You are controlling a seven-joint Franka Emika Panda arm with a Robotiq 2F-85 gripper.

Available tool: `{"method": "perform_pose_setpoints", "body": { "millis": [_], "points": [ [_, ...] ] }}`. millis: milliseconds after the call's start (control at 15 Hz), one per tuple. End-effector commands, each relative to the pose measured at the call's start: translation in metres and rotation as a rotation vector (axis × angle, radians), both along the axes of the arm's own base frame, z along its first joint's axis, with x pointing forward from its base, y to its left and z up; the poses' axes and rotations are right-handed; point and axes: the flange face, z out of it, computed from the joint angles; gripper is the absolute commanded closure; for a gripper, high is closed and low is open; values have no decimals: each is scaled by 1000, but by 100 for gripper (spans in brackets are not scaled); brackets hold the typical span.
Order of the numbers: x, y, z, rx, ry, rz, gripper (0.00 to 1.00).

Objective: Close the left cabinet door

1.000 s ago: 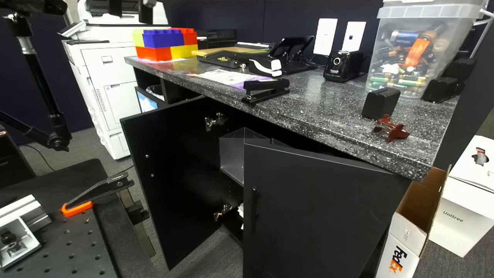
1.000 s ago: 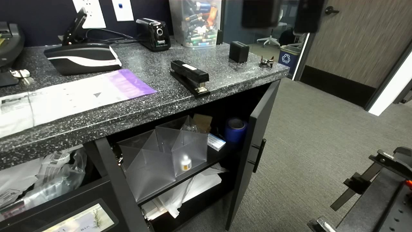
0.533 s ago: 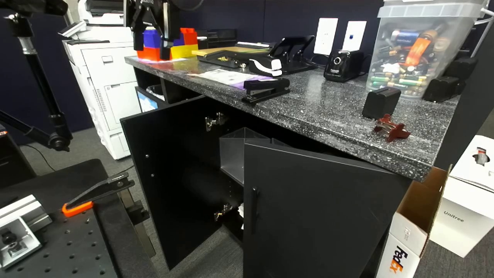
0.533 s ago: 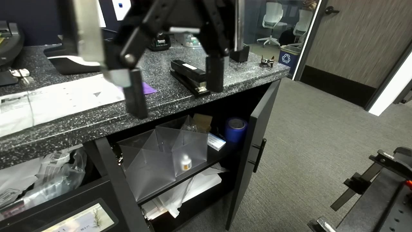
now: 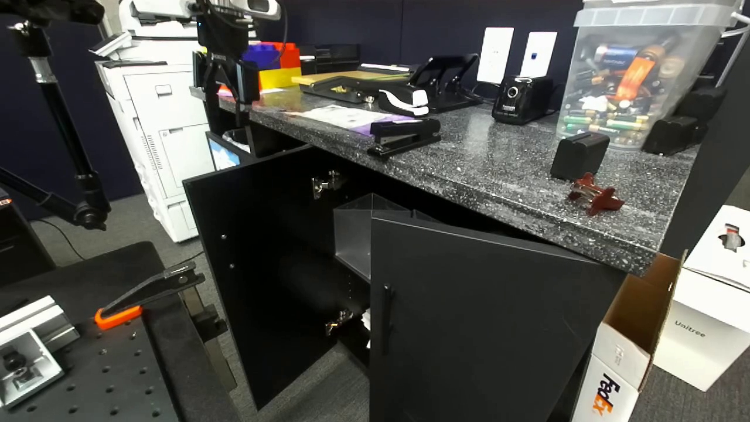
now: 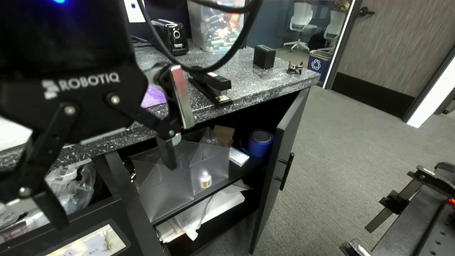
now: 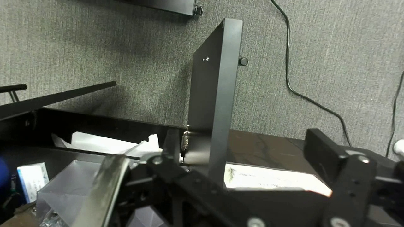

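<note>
The left cabinet door (image 5: 263, 269) stands wide open. An exterior view shows its black inner face and hinges. In the wrist view the door (image 7: 227, 94) is seen from above, its dark top edge running up the middle and its handle end on the right side. In an exterior view a dark strip (image 6: 124, 199) left of the opening appears to be this door nearly edge-on. My gripper (image 6: 113, 186) is open and empty, pointing down near the counter's front edge. In the wrist view the door lies between the spread fingers (image 7: 247, 148); whether they touch it cannot be told.
The right cabinet door (image 5: 486, 322) also stands ajar. The granite countertop (image 5: 498, 164) overhangs the cabinet, with a black stapler (image 5: 404, 136) near its edge. A black perforated table (image 5: 88, 375) with a clamp (image 5: 152, 287) stands opposite. A labelled bin front (image 6: 99, 245) adjoins the opening.
My gripper has come down from the top of the exterior views to about counter-edge height, over the left side of the cabinet. It stays open. Both doors have not moved.
</note>
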Motion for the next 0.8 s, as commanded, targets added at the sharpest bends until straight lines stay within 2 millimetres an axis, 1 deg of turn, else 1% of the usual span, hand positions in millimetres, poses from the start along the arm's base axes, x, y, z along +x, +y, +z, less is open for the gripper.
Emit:
{"method": "perform_pose_setpoints", "body": {
  "millis": [0, 200, 333, 400, 533, 733],
  "points": [
    [12, 18, -32, -16, -31, -34, 0],
    [16, 29, -55, -11, -36, -48, 0],
    [17, 42, -61, -11, -42, -41, 0],
    [15, 52, -61, -3, -44, -38, 0],
    [13, 65, -66, 12, -49, -33, 0],
    [8, 74, -81, 21, -33, -42, 0]
  ]
}}
